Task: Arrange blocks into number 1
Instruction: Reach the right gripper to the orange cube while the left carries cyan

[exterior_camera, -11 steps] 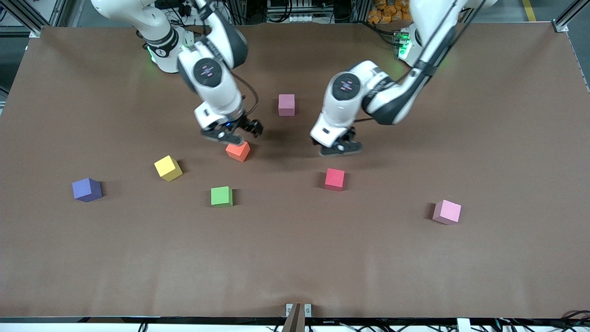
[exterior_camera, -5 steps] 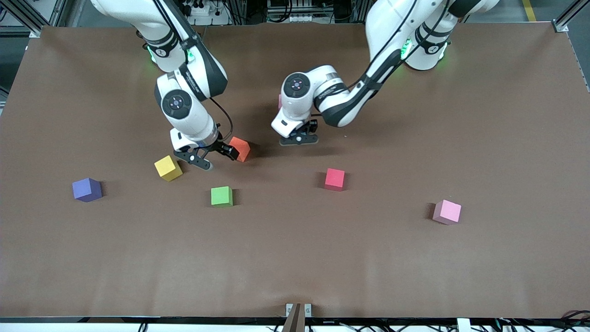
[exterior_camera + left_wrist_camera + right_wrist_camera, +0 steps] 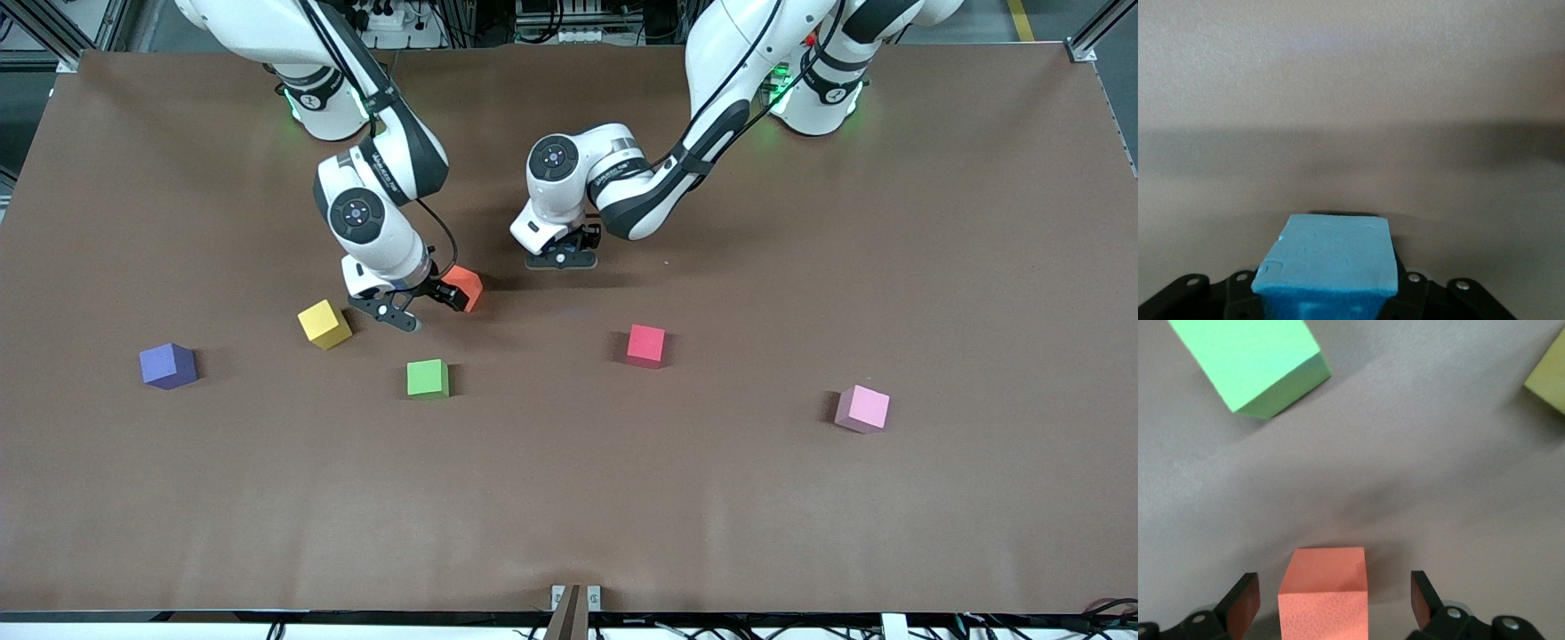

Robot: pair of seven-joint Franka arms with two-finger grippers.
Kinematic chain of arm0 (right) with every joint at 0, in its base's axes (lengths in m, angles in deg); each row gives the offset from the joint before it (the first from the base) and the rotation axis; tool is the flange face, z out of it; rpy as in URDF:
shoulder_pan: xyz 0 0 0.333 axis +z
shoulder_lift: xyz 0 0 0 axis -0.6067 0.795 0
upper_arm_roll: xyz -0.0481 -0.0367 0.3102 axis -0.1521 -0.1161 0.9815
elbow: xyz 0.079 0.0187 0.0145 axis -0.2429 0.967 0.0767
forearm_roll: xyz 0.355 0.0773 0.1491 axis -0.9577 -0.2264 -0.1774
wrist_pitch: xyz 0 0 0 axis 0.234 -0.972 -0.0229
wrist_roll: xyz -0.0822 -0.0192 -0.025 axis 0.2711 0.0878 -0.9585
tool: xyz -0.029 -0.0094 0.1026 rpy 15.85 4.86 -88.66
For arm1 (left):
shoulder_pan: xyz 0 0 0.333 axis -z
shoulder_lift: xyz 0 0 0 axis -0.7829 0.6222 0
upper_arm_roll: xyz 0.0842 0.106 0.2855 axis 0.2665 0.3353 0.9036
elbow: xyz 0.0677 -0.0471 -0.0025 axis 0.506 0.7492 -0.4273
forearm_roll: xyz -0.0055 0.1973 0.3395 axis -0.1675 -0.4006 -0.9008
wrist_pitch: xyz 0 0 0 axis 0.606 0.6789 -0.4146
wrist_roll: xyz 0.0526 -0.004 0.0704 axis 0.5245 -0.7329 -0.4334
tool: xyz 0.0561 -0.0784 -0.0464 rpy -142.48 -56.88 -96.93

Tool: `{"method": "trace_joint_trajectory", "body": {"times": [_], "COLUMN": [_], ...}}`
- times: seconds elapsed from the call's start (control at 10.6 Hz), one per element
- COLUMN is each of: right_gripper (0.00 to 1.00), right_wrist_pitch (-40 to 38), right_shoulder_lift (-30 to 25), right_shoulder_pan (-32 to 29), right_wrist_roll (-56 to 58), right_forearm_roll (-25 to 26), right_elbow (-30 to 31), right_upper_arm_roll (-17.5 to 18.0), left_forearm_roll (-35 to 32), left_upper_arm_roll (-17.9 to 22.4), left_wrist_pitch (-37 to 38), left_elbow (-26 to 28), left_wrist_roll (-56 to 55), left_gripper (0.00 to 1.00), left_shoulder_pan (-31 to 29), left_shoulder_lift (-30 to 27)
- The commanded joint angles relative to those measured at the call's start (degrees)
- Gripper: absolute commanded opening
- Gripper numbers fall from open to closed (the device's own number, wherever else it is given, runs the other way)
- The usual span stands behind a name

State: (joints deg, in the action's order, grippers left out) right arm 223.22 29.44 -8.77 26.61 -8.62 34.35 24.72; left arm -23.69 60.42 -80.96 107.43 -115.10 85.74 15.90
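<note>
- Bracketing the orange block [image 3: 1323, 590]: right gripper [image 3: 418, 302] fingers spread wide either side, not clamped; block sits on the table [image 3: 800, 516] between them, R arm nearest.
- L gripper [image 3: 1328, 293] grasping the light blue block [image 3: 1328, 257], above the table toward the arm bases.
- Green block [image 3: 428, 377], red block [image 3: 645, 344], pink block [image 3: 862, 408] loose, nearer cam.
- Matte cubes, I'd guess foam.

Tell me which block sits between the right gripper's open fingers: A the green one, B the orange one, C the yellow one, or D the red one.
B: in the right wrist view the orange block lies between the spread fingers of the right gripper, neither finger touching it, while the green block lies apart.
</note>
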Motion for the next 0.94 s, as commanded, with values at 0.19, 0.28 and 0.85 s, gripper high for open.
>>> {"method": "trace_joint_trajectory", "body": {"times": [0.19,0.28,0.85], "right_gripper": [1.0,1.0,0.79], "right_wrist_pitch": [0.78,0.69,0.6], "right_shoulder_lift": [1.98,2.07,2.07], "right_shoulder_pan": [2.18,2.44,2.89], "right_wrist_roll": [-0.53,-0.27,1.66], "right_forearm_roll": [-0.59,-0.59,-0.5], "right_elbow": [-0.39,-0.22,1.98], "right_upper_arm_roll": [0.24,0.24,0.32], "left_forearm_roll": [-1.55,-1.63,-1.19], "left_upper_arm_roll": [0.43,0.43,0.43], "left_wrist_pitch": [0.6,0.6,0.42], "left_elbow": [-1.14,-1.14,-1.22], "left_wrist_roll": [-1.55,-1.37,-1.64], "left_gripper": [0.0,0.0,0.0], "left_shoulder_pan": [2.17,2.17,3.75], "left_shoulder_lift": [2.06,2.24,2.85]}}
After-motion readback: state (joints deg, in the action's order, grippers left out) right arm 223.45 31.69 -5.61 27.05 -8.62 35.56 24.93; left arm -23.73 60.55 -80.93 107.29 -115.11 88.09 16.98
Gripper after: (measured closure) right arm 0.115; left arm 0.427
